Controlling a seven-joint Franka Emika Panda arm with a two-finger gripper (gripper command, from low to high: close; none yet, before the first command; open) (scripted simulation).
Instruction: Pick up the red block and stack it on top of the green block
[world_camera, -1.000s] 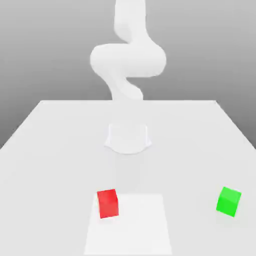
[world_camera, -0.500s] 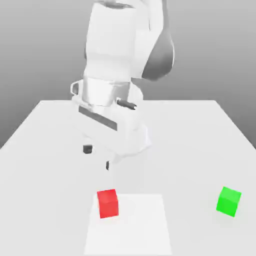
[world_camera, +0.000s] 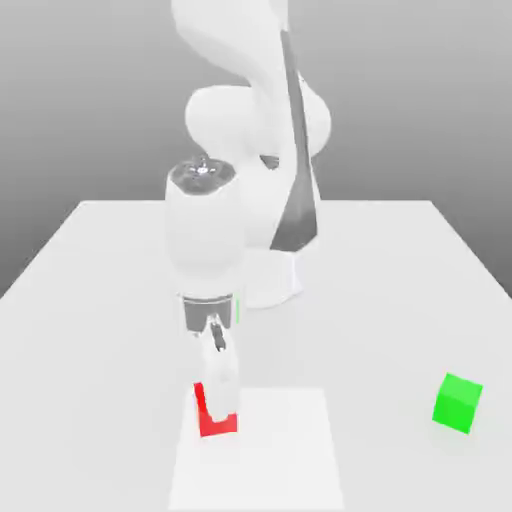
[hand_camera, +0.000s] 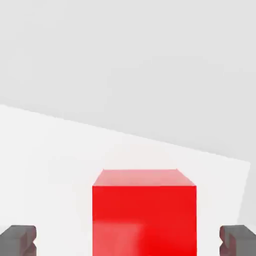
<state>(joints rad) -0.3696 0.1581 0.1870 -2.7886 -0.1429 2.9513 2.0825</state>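
Note:
The red block (world_camera: 213, 421) lies on the table toward the exterior view's left, near the front edge. My gripper (world_camera: 219, 388) has come straight down over it, and a pale finger covers much of the cube. In the hand view the red block (hand_camera: 144, 215) sits between the two dark fingertips (hand_camera: 19, 239), with a gap on each side, so the gripper (hand_camera: 128, 241) is open around it without touching. The green block (world_camera: 458, 402) stands alone at the exterior view's right, far from the gripper.
The white table (world_camera: 400, 270) carries a brighter white square patch (world_camera: 285, 460) at the front, under the red block. The arm's base (world_camera: 272, 280) stands mid-table behind the gripper.
The arm swung forward and down from its raised pose. The hand now points straight down and has lowered around the red block. Neither block has moved.

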